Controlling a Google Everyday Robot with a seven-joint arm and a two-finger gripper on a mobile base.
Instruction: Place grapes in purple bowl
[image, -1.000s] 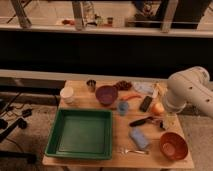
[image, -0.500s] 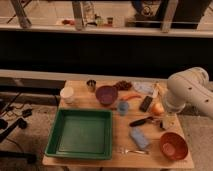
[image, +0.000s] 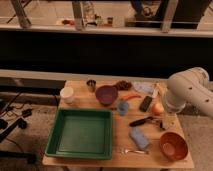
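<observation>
My tool (image: 159, 122) hangs spread and empty at the right of the bench (image: 82, 101), well apart from the grapes (image: 123, 85) at the far edge, just right of the purple bowl (image: 106, 95). Reaching across, I could sweep the carrot (image: 131, 96) aside (or tip the blue cup (image: 123, 107)).

- A green tray (image: 80, 135) is set on the front left part of the desk (image: 120, 141).
- A white cup (image: 66, 94) is placed near the left edge, and a small metal cup (image: 91, 85) at the back edge.
- A blue cup (image: 123, 107) is found mid-desk, with an orange carrot-like piece (image: 132, 96) just behind it.
- A round yellow-orange fruit (image: 158, 108) is seen near the right edge.
- An orange bowl (image: 173, 146) is set in the front right corner.
- A fork (image: 131, 151) is laid along the front edge.
</observation>
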